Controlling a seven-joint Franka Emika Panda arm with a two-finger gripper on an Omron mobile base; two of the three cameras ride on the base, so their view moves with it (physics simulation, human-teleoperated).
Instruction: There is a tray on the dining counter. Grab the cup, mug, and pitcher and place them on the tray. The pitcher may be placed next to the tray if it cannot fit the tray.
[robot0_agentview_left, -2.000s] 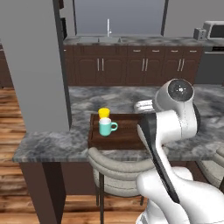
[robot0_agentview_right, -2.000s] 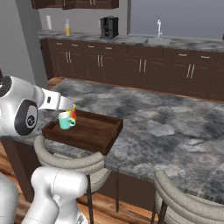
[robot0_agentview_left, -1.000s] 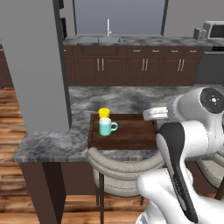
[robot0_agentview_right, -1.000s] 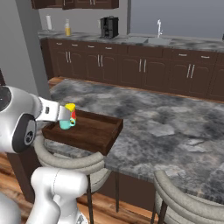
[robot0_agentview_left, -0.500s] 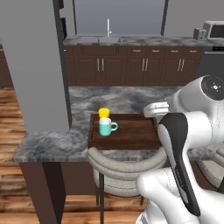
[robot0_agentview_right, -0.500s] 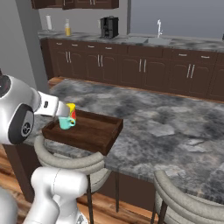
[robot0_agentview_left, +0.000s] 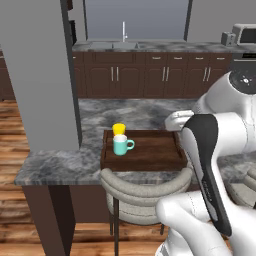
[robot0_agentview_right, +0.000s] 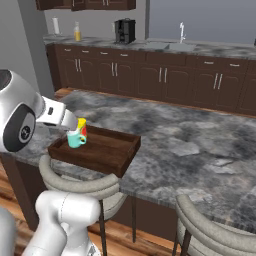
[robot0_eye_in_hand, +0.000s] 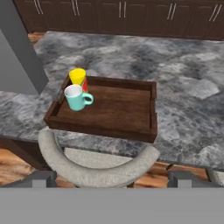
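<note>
Dark wooden tray (robot0_eye_in_hand: 118, 107) sat on marbled dining counter (robot0_eye_in_hand: 183, 87) near its edge; teal mug (robot0_eye_in_hand: 76, 97) upright in tray's corner, yellow cup (robot0_eye_in_hand: 78, 76) upright just behind it.

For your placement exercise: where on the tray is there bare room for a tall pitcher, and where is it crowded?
The tray is bare from the teal mug across to its far side wall. Its crowded corner holds the mug and the yellow cup, standing close together. The dining counter beside the tray is bare marbled stone.

Dark matt wooden tray (robot0_eye_in_hand: 114, 109) on polished marbled stone counter (robot0_eye_in_hand: 183, 78); smooth, perhaps glazed, teal mug (robot0_eye_in_hand: 77, 97); plain yellow cup (robot0_eye_in_hand: 78, 76).
</note>
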